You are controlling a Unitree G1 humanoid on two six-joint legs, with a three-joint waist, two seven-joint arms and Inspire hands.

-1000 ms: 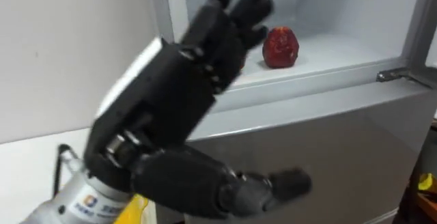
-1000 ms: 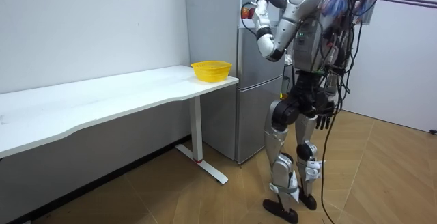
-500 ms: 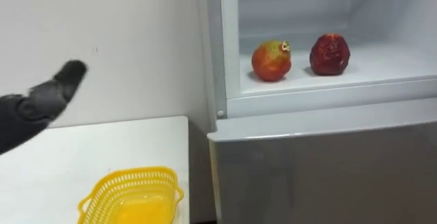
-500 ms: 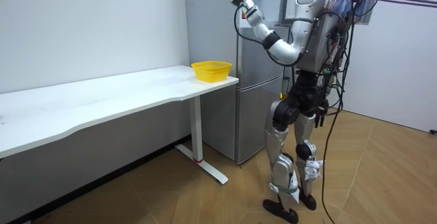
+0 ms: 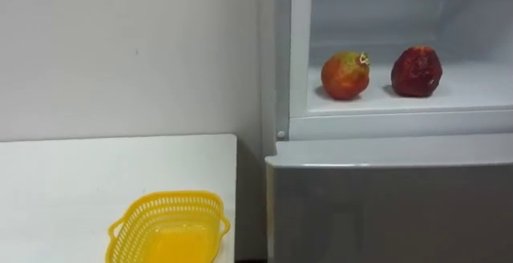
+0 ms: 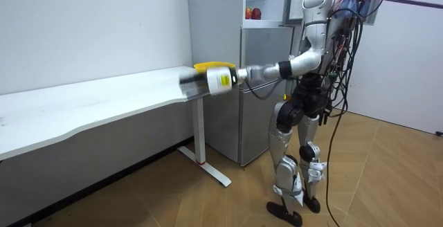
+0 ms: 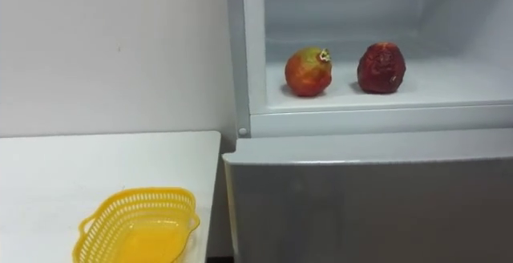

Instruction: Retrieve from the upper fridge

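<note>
Two fruits lie on the shelf of the open upper fridge compartment (image 5: 377, 111): a red-orange pomegranate (image 5: 345, 75) on the left and a darker red fruit (image 5: 416, 71) to its right. They also appear in the right eye view, the pomegranate (image 7: 309, 71) and the red fruit (image 7: 381, 67), and as small red spots (image 6: 252, 12) in the room view. I stand in front of the fridge. My left hand (image 6: 192, 82) is stretched out level toward the room view's left, over the table's end and far from the fruits. It is blurred.
A yellow mesh basket (image 5: 168, 229) sits empty on the white table (image 5: 72, 183), just left of the fridge. The lower fridge door (image 5: 393, 207) is closed. The wall (image 5: 120, 46) stands behind the table.
My left arm swung down from beside the upper fridge to level over the table's end and left the eye view. The eye view also shifted.
</note>
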